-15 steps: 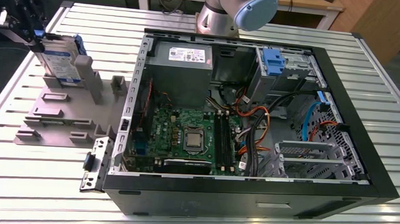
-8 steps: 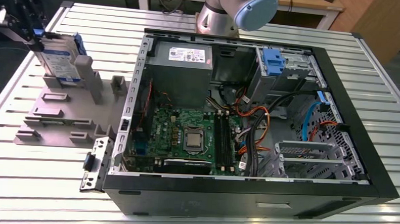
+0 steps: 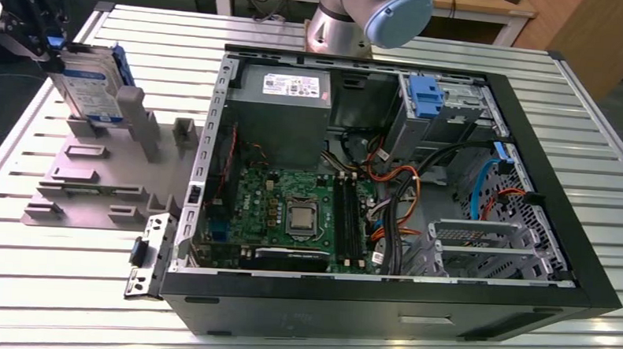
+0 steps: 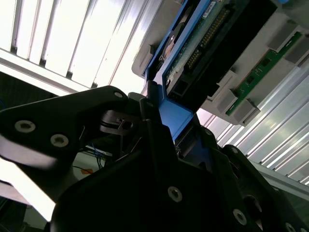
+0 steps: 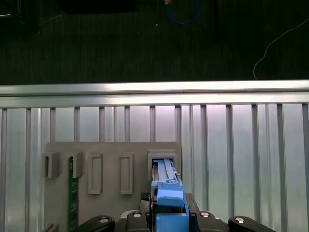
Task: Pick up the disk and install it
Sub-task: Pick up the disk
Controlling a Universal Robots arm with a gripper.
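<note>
**Disk clamped at its carrier frame, far end seated in the fixture slot**

The gripper (image 3: 46, 41) had its jaws closed on the blue carrier frame of the disk (image 3: 89, 86). The disk hung almost upright beneath the jaws, and its far end sat in a slot of the grey fixture (image 3: 90, 184). By judgement, the withdrawal was best made straight along the slot axis, with the grip held square on the frame so that the drive did not bind on the slot walls. In the first wrist view, a green circuit board (image 5: 72, 193) stood in the same fixture, to one side of the jaws and apart from them. It was judged the likeliest thing to be struck if the disk drifted sideways. The open computer case (image 3: 390, 304) lay well apart from the jaws, with cables (image 3: 395, 194) running near its drive bay (image 3: 425, 97).
</note>
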